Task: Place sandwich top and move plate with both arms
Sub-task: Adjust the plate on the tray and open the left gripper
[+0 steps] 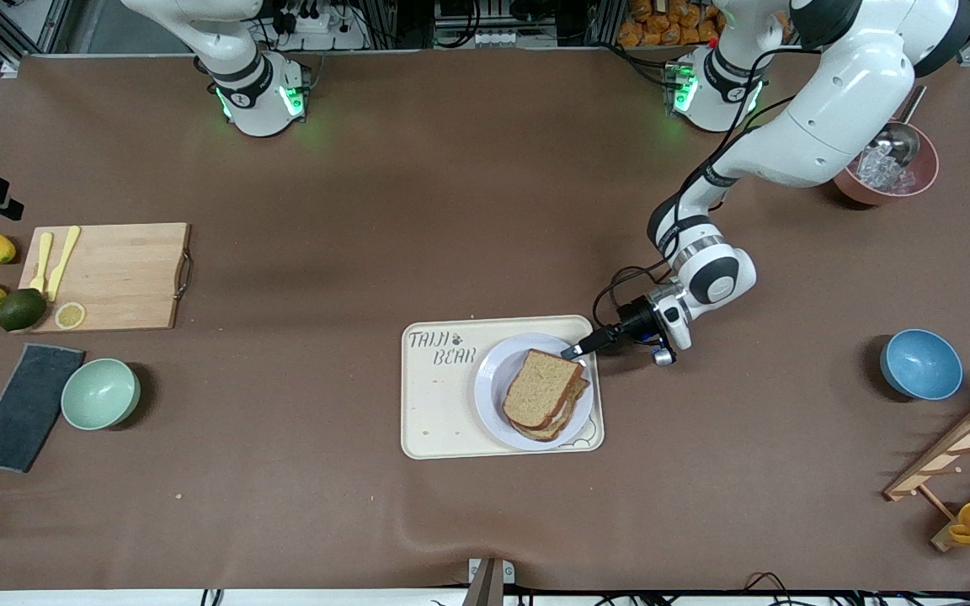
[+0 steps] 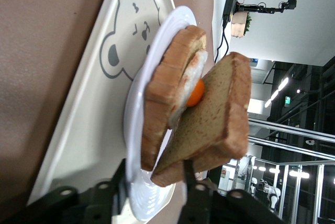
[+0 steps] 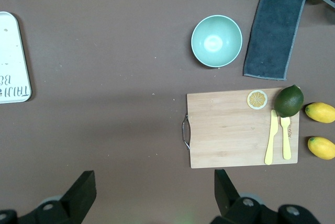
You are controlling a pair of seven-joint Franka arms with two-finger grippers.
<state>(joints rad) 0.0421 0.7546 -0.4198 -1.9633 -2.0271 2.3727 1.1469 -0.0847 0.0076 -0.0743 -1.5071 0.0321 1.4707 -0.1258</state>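
The sandwich top (image 1: 542,387), a brown bread slice, lies tilted on the stack on the pale plate (image 1: 489,396). In the left wrist view this slice (image 2: 220,124) leans against the lower bread (image 2: 167,88) with fried egg (image 2: 194,94) between them. My left gripper (image 1: 573,351) is at the plate's edge toward the left arm's end. It (image 2: 155,166) is open, its fingers straddling the plate rim (image 2: 135,130) and the slice's corner. My right gripper (image 3: 153,177) hangs open and empty over bare table beside the cutting board; it waits.
The plate sits on a cream bear tray (image 1: 439,412). Toward the right arm's end are a cutting board (image 1: 110,273), a green bowl (image 1: 100,393) and a dark cloth (image 1: 26,406). A blue bowl (image 1: 920,364) and wooden rack (image 1: 965,454) stand toward the left arm's end.
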